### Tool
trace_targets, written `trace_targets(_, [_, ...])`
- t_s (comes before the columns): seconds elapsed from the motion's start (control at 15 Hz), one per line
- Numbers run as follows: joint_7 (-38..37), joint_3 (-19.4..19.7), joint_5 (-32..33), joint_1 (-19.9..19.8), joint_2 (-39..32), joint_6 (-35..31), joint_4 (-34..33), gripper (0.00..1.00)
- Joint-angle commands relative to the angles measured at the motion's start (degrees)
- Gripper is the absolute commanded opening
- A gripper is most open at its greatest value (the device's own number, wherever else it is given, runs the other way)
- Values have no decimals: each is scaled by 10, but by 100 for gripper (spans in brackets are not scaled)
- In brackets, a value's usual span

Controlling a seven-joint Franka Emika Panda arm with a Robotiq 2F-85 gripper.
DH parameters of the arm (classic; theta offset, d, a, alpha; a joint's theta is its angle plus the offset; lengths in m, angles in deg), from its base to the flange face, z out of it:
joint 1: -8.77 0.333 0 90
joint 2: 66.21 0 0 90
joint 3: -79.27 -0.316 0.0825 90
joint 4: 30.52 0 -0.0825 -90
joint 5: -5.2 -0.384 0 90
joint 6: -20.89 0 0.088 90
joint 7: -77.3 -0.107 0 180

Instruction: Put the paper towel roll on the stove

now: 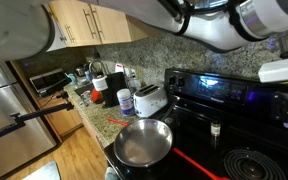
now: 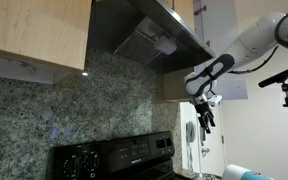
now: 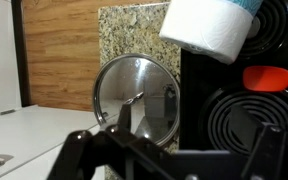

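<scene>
The paper towel roll is white with a teal band and lies at the top of the wrist view, across the edge between the granite counter and the black stove. Its end also shows at the bottom of an exterior view. The stove, with ringed burners and a blue-lit back panel, shows in both exterior views. My gripper is open and empty, with its fingers spread. It hangs high above the stove in an exterior view, well apart from the roll.
A round silver frying pan sits at the stove's front corner beside the counter. A red spatula lies on the stove. A white toaster and a small white canister stand on the granite counter. A range hood hangs overhead.
</scene>
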Motion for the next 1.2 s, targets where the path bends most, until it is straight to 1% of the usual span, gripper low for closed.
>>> trace_targets(0.0, [0,0,0,0,0,-1,0,100])
trace_targets(0.4, [2,0,3,1,-2,-9,2,100])
trace_targets(0.47, [2,5,17,10,-2,-20,15,100])
trace_targets(0.53, [-10,13,39,27,0,-41,41,100])
trace_targets(0.6, [-4,11,54,35,4,-51,62,100])
trace_targets(0.67, [-20,16,79,52,13,-81,100,100])
trace_targets(0.73, [-16,15,101,62,14,-97,122,100])
trace_targets(0.8, [-31,20,126,75,14,-124,144,100])
trace_targets(0.93, [-31,13,170,84,13,-161,172,100])
trace_targets(1.0, [-43,17,191,93,12,-186,187,100])
trace_targets(1.07, [-35,14,205,94,13,-211,199,100])
trace_targets(1.13, [-42,14,221,97,13,-242,210,100])
